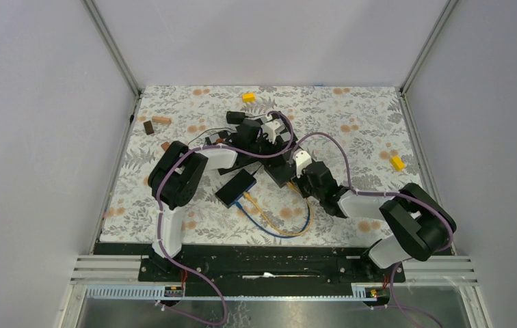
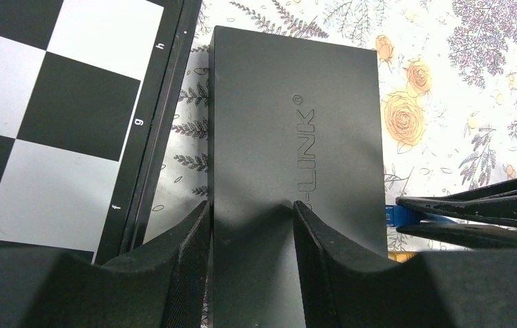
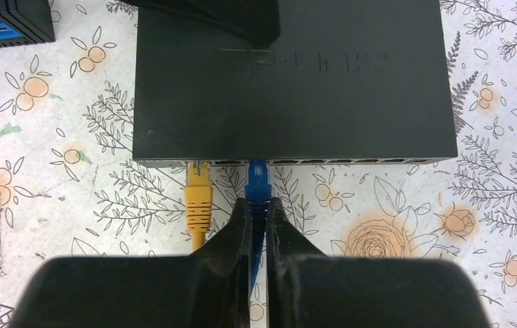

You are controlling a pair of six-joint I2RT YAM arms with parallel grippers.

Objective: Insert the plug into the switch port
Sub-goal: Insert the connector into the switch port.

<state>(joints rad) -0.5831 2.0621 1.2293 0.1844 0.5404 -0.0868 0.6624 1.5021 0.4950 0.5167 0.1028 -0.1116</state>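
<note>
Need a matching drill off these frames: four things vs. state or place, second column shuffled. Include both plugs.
Things:
1. yellow plug
2. blue plug
3. left gripper
4. chessboard

States or places:
A. open, over the top of the switch
B. pinched between the fingers of the right gripper
C. at a switch port, nothing holding it
D. lying flat beside the switch

Pairs: 1-C, 2-B, 3-A, 4-D
</note>
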